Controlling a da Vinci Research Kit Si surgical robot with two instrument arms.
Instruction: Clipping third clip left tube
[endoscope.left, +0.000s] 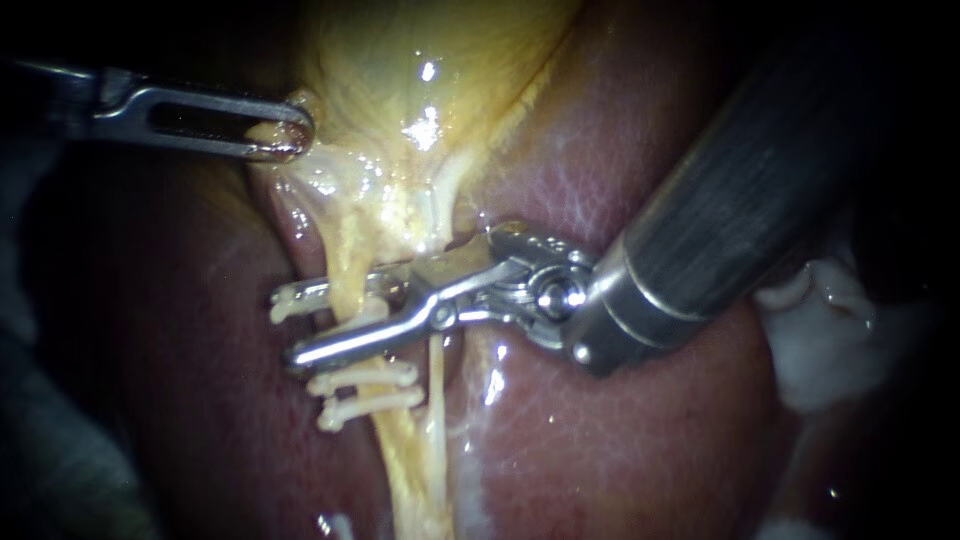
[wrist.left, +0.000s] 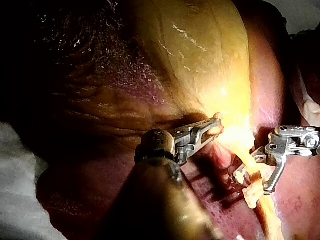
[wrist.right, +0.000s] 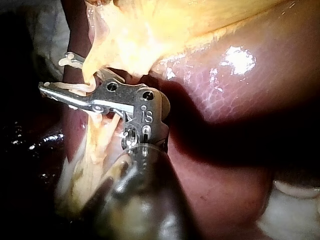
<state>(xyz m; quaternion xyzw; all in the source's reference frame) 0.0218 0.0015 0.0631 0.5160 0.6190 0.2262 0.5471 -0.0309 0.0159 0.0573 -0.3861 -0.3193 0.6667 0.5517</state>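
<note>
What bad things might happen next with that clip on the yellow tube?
1. The right instrument holds a clip around the tube, very near two clips lower on it. It might bump them or close crooked.
2. The left instrument pinches only a small bit of gallbladder. If that slips, the tube may go slack and shift.
</note>
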